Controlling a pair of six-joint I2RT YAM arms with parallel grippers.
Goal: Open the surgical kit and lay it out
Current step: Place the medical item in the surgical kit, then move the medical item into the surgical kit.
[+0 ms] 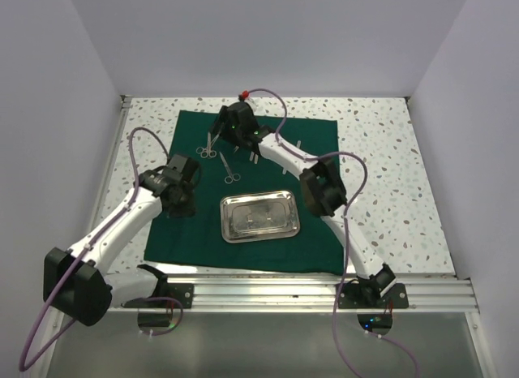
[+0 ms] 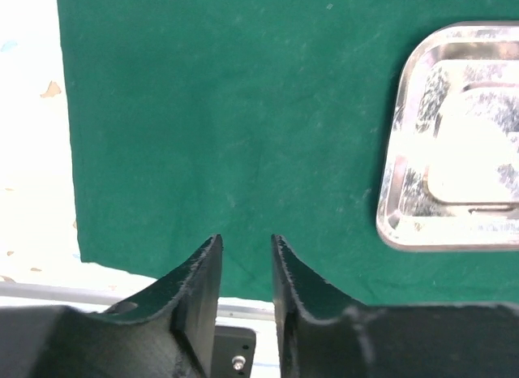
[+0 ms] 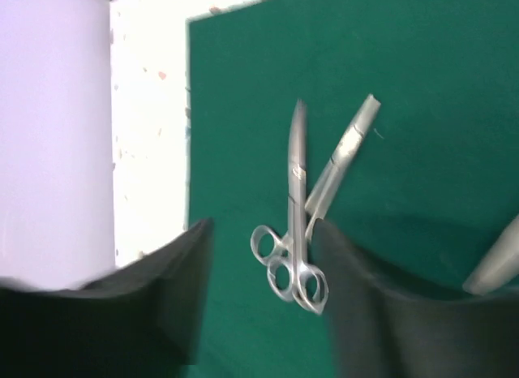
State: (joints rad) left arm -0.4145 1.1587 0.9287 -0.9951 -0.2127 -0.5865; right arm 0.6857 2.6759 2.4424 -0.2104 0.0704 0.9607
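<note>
The dark green cloth (image 1: 243,240) lies spread flat on the table. The shiny steel tray (image 1: 259,216) sits on its near middle and also shows in the left wrist view (image 2: 454,135). Three ring-handled scissors (image 1: 208,148) (image 1: 229,169) lie on the cloth's far left. My right gripper (image 1: 220,128) hovers over the far two, jaws wide open; in the right wrist view (image 3: 261,224) two crossed silver instruments (image 3: 296,232) lie between the fingers, close to the right one. My left gripper (image 1: 180,198) hangs over the cloth's left part (image 2: 246,240), jaws slightly apart and empty.
More slim silver instruments lie on the far cloth (image 1: 255,155) (image 1: 300,146); one shows at the right edge of the right wrist view (image 3: 496,263). The speckled tabletop (image 1: 389,175) surrounds the cloth. White walls stand on three sides. A metal rail (image 1: 308,293) runs along the near edge.
</note>
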